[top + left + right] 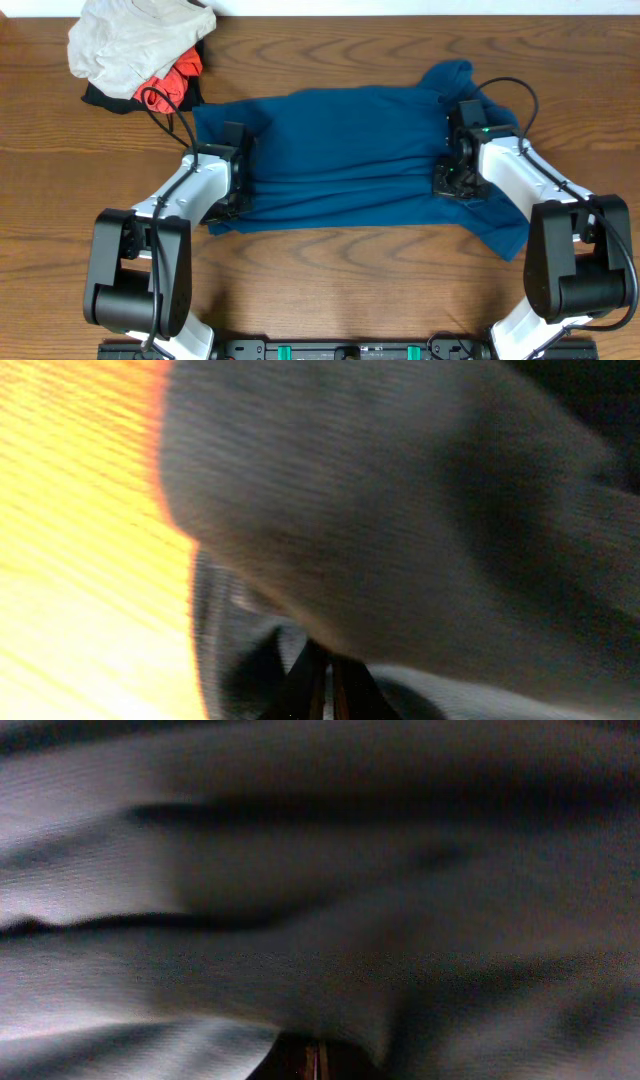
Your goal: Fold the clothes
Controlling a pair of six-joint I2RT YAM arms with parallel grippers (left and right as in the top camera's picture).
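The teal shirt (340, 150) lies spread across the middle of the table (330, 300), its long side running left to right, with soft creases along the near half. Its far edge is rather straight. The near edge is wavy and ends at the left in a small folded corner, just under the left pincer (229, 207). At the right, the cloth bunches up towards the far side and also reaches down under the right arm, close to that arm's base.

The left pincer is closed on the shirt's left border. In the left wrist view the dark fingers (305, 685) are pressed together, shirt cloth (400, 510) rises over them, and bare table (80, 560) shows at the side. The right pincer (450, 183) is also closed on the cloth, well inside the right part. In its wrist view the fingers (300, 1065) only just show and the shirt (320, 920) fills all the rest.

Bare wood shows in a broad band in front of the shirt, between the two arm bases, and in a narrower band behind it. At the far left corner, a beige garment (130, 40) lies on an orange-red garment (180, 75) and a black garment (100, 98), very near the shirt's far left corner.
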